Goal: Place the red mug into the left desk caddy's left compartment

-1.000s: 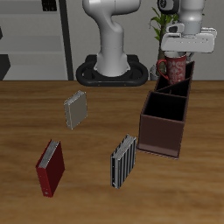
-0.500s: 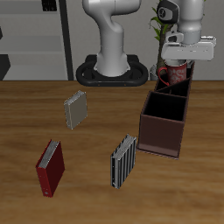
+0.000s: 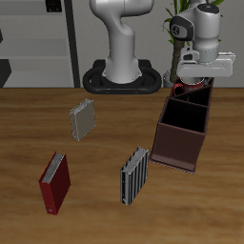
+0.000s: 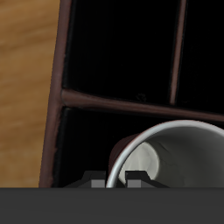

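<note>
Looking from the front, we see our gripper (image 3: 196, 84) low over the back end of the left desk caddy (image 3: 179, 133). The red mug (image 4: 171, 156) sits down in the left compartment (image 4: 92, 144), its white inside showing. We cannot tell if the fingers hold its rim or are apart from it

The red mug (image 3: 191, 87) sits in the left desk caddy (image 3: 179, 143), at its back end.
</note>
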Controlling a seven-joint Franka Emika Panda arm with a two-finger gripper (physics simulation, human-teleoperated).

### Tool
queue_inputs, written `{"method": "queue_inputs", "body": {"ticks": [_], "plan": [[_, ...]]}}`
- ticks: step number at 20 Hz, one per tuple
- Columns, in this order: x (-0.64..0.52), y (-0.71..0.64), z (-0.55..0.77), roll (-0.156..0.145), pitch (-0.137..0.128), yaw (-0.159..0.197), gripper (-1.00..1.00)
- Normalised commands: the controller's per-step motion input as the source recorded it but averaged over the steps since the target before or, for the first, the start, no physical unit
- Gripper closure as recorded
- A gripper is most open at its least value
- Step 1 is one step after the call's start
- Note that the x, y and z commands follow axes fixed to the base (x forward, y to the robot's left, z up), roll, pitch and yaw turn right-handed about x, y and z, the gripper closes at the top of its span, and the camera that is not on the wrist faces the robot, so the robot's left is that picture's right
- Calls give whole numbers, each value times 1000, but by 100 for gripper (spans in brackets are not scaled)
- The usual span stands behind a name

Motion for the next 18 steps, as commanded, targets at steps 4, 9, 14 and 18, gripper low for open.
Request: {"method": "queue_inputs", "body": {"ticks": [4,9,14,18], "plan": [[-103,209,-406,129,131,-29,100],[-81,109,-78,111,91,-10,-100],[-8,-55,128,23,1,-1,-100],[-52,-155,269,14,-23,-8,-100]]}}
